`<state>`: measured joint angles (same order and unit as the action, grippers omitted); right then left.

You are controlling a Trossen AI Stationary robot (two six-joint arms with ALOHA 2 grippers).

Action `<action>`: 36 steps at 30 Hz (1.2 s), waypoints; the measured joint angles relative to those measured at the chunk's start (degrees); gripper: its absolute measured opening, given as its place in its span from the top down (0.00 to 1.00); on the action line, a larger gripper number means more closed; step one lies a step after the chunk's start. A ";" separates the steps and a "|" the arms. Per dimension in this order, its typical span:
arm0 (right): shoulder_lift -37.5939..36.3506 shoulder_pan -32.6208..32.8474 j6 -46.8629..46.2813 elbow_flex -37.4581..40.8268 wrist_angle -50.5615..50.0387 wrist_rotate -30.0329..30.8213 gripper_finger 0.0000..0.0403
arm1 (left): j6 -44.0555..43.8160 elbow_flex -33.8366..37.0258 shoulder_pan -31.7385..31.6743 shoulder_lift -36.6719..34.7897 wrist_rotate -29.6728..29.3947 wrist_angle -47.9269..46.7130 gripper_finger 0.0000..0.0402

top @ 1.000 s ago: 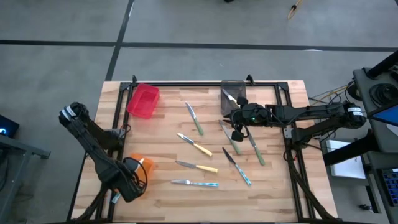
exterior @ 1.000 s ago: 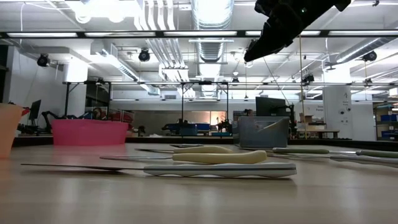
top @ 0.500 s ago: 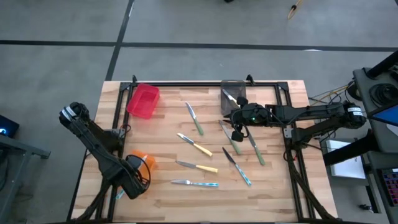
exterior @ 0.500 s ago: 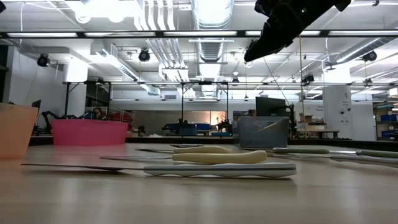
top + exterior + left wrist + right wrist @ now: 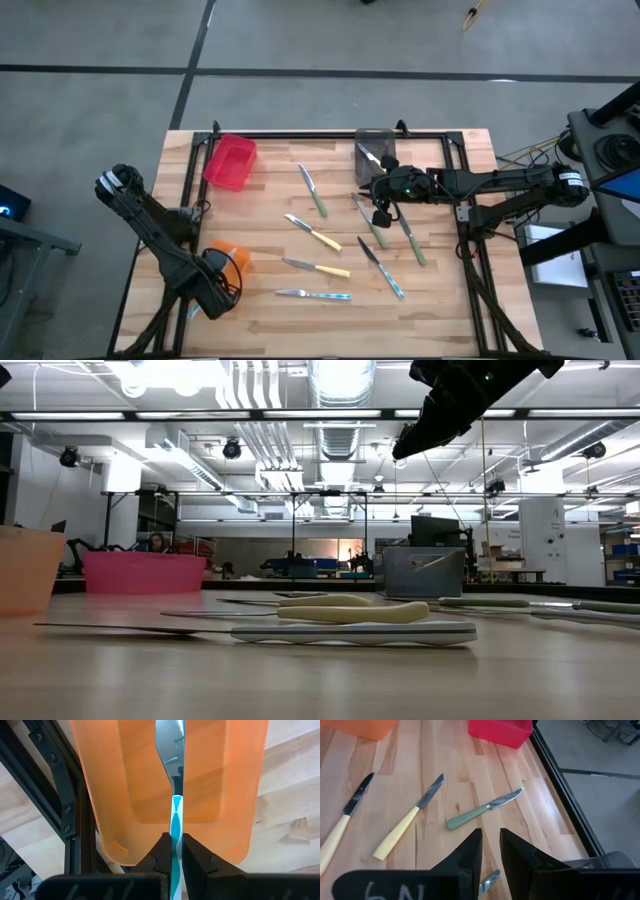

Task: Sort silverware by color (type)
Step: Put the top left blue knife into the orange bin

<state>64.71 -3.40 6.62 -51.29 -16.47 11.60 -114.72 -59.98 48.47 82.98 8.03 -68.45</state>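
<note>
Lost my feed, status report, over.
Left gripper shut on blue-handled knife over orange bin. Right gripper empty, above the loose knives. Nothing blocking.

Knives (image 5: 345,235) scattered across the desk's (image 5: 270,315) middle block passage there; red bin (image 5: 230,162) and grey bin (image 5: 374,145) line the far edge; the near edge lies open.

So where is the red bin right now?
In the high view the red bin sits at the table's far left corner, up from the orange bin, with a green-handled knife lying to its right.
</note>
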 joint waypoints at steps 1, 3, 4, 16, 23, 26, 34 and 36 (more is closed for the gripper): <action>0.00 0.00 0.01 0.00 0.00 0.00 0.85 | -0.02 0.05 0.00 0.23 0.00 0.00 0.98; 0.00 0.00 0.02 0.00 0.00 0.00 0.85 | 0.01 0.12 0.00 0.84 0.00 0.00 0.98; 0.00 0.00 0.02 0.00 0.00 0.00 0.85 | 0.07 0.12 0.00 1.16 0.00 0.03 0.98; 0.00 0.00 0.51 0.00 0.00 0.00 0.85 | 0.17 0.12 0.00 2.45 0.02 0.09 0.97; 0.00 0.00 0.81 0.00 0.00 0.00 0.85 | 0.17 0.12 0.00 2.45 0.02 0.11 0.90; 0.00 0.00 0.88 0.00 0.00 0.00 0.85 | 0.17 0.12 0.00 2.45 0.02 0.11 0.89; 0.00 0.00 0.16 0.00 -0.02 0.00 0.85 | 1.26 -0.17 0.00 2.45 0.04 0.05 0.89; 0.00 0.00 -1.00 0.00 -0.02 0.00 0.85 | 1.90 -0.91 0.00 2.45 -0.09 0.02 0.89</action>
<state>64.71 -3.40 5.61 -51.29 -16.49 11.60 -112.81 -60.89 48.47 85.43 7.94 -68.42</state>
